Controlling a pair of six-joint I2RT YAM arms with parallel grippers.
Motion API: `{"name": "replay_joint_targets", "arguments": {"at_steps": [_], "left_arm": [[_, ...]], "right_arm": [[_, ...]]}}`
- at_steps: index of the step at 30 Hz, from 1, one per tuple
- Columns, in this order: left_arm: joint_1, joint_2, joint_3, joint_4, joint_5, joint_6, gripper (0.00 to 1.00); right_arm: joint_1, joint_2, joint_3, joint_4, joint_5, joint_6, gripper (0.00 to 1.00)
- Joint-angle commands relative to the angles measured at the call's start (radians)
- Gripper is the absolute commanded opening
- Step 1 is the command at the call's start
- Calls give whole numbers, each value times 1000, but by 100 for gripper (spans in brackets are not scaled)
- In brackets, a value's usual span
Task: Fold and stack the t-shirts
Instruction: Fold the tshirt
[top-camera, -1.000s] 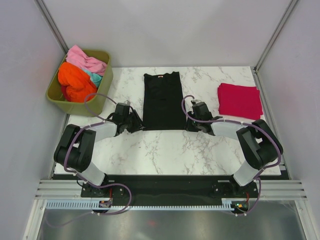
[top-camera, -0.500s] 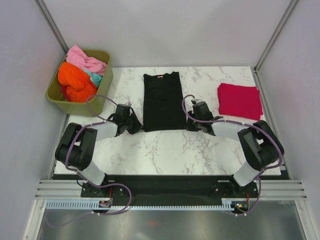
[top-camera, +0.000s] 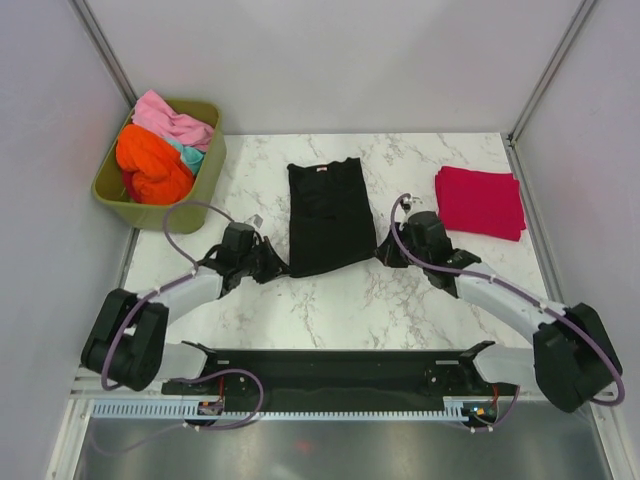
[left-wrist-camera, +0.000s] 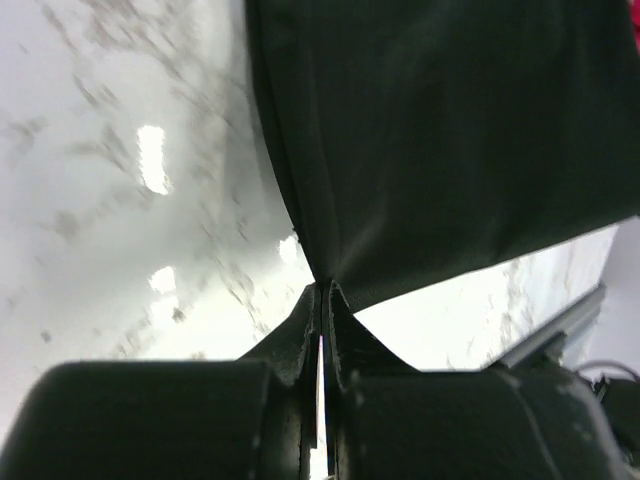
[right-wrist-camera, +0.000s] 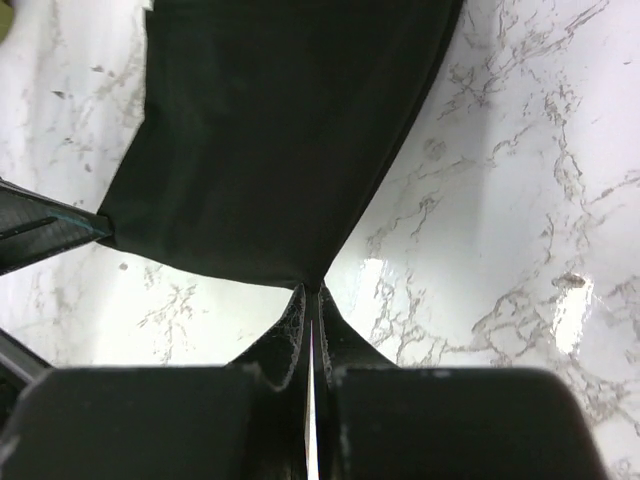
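1. We see from above a white marble table (top-camera: 330, 310) with two black robot arms reaching away from its near edge.
2. A black t-shirt (top-camera: 325, 215) lies lengthwise in the middle of the table; its neck, with a small label, points to the far side; its hem is at the near side, between the two arms.
3. The left gripper (top-camera: 278, 264) is clenched on the shirt's near left corner; in the left wrist view its fingertips (left-wrist-camera: 322, 292) are pressed together with the dark cloth (left-wrist-camera: 450, 130) pinched between them.
4. The right gripper (top-camera: 386, 252) is clamped on the near right corner; its own camera shows the fingertips (right-wrist-camera: 312, 290) squeezed onto the cloth (right-wrist-camera: 290, 130), and the hem curves in a shallow arc towards the other arm.
5. A crimson red t-shirt (top-camera: 481, 200), folded into a neat rectangle, rests on the far right of the table, well apart from the black one.
6. An olive-green tub (top-camera: 160, 212) stands at the far left corner; it holds crumpled orange (top-camera: 150, 165), pink (top-camera: 172, 120) and teal (top-camera: 192, 155) shirts.
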Motion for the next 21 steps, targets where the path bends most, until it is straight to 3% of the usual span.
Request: {"name": "replay_joint_targets", "arguments": {"at_steps": [1, 8, 12, 21], "left_arm": [[-28, -128, -40, -55, 58, 9, 2], [-94, -467, -60, -254, 44, -34, 2], [-99, -586, -30, -368, 55, -40, 2], [-99, -649, 19, -460, 64, -55, 2]], "right_arm": [[9, -112, -26, -62, -12, 1, 0], [19, -299, -48, -176, -28, -13, 0], [19, -412, -17, -271, -40, -16, 0], [18, -433, 98, -394, -46, -50, 0]]}}
